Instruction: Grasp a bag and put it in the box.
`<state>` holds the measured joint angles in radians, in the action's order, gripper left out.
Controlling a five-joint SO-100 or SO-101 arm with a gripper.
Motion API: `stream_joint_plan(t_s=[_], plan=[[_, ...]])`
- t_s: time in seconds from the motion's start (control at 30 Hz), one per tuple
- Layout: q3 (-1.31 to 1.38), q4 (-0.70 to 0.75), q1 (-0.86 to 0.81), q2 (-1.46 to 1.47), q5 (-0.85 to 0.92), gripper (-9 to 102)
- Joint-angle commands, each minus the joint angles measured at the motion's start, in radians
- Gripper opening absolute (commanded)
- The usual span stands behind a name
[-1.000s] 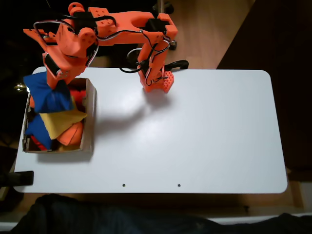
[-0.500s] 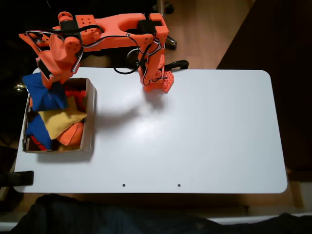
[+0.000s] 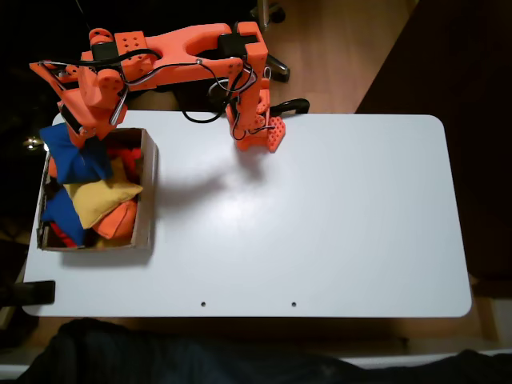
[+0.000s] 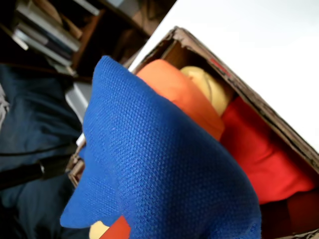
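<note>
The blue bag (image 3: 76, 160) hangs over the far end of the brown cardboard box (image 3: 149, 184) at the table's left edge in the fixed view. My orange gripper (image 3: 83, 136) is right above it, shut on its top corner. The box holds a yellow beanbag (image 3: 100, 198), another blue one (image 3: 60, 218) and orange ones (image 3: 120, 220). In the wrist view the blue bag (image 4: 159, 174) looms close to the lens and hides my fingertips. Behind it the box wall (image 4: 259, 107) encloses orange (image 4: 184, 97), yellow (image 4: 207, 84) and red (image 4: 259, 149) beanbags.
The white table (image 3: 320, 224) stretches bare to the right of the box. My arm's base (image 3: 256, 132) stands at the far edge near the middle. A black clamp (image 3: 28, 292) grips the front left corner. Dark fabric (image 3: 200, 356) lies along the front edge.
My arm has swung a little further left and down. The blue bag went with it and now sits lower over the box's far end.
</note>
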<state>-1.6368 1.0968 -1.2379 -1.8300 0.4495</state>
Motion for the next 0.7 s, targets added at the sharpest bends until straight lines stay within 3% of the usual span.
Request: stream_joint_plan(t_s=[0.0,0.4,0.6,0.67], plan=[[0.025,-0.035,-0.018,-0.008,0.009,0],[0.017,0.003,-0.021,0.000,0.051,1],[-0.017,0.012,-0.011,-0.034,0.066,7],[-0.032,0.012,-0.005,-0.052,0.066,15]])
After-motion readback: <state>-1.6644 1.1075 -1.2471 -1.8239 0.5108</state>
